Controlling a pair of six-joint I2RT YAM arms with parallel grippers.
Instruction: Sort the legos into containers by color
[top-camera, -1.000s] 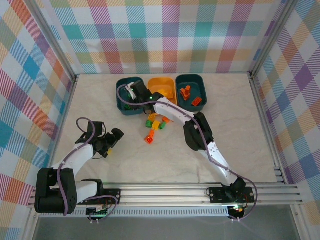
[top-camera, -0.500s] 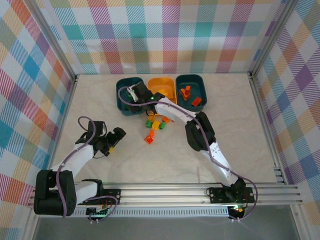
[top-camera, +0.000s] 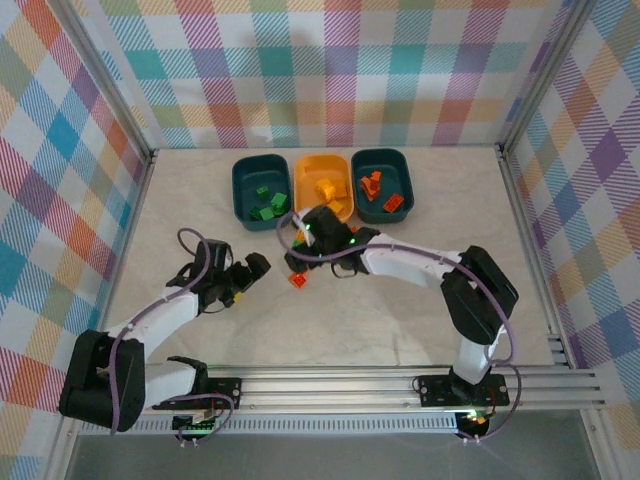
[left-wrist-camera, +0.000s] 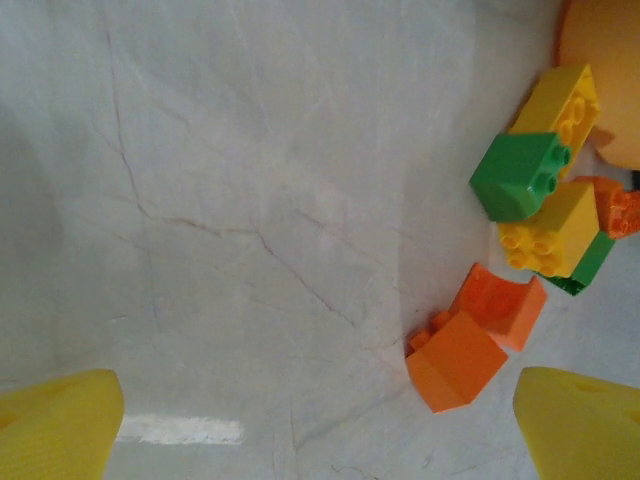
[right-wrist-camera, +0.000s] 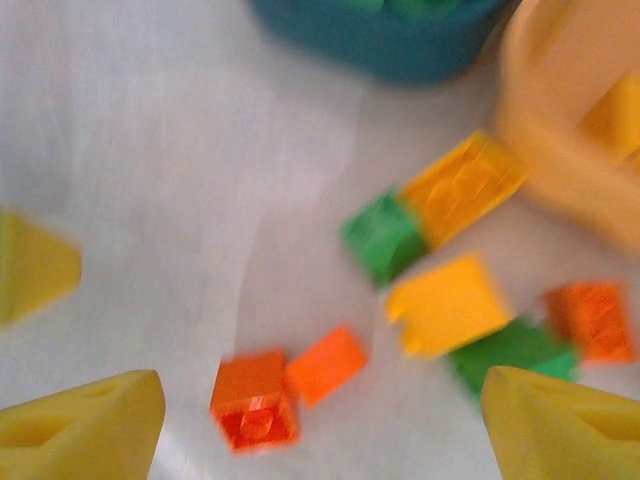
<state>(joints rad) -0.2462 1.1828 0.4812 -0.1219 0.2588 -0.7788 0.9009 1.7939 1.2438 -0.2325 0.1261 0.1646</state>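
The legos (left-wrist-camera: 455, 360) look light, hard and slick, best pinched across 2 flat sides; left gripper (left-wrist-camera: 320, 430) and right gripper (right-wrist-camera: 320, 425) gape empty.

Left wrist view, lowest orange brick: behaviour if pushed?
Probably rigid and light: the orange brick looks like small moulded plastic. Flat faces, so unlikely to roll. It touches a second orange brick; a push likely shifts both.

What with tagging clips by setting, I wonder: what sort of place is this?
Probably a robot test cell, not a home: checked pastel walls enclose a pale marble-patterned tabletop, and a silver aluminium mounting rail runs along its near edge.
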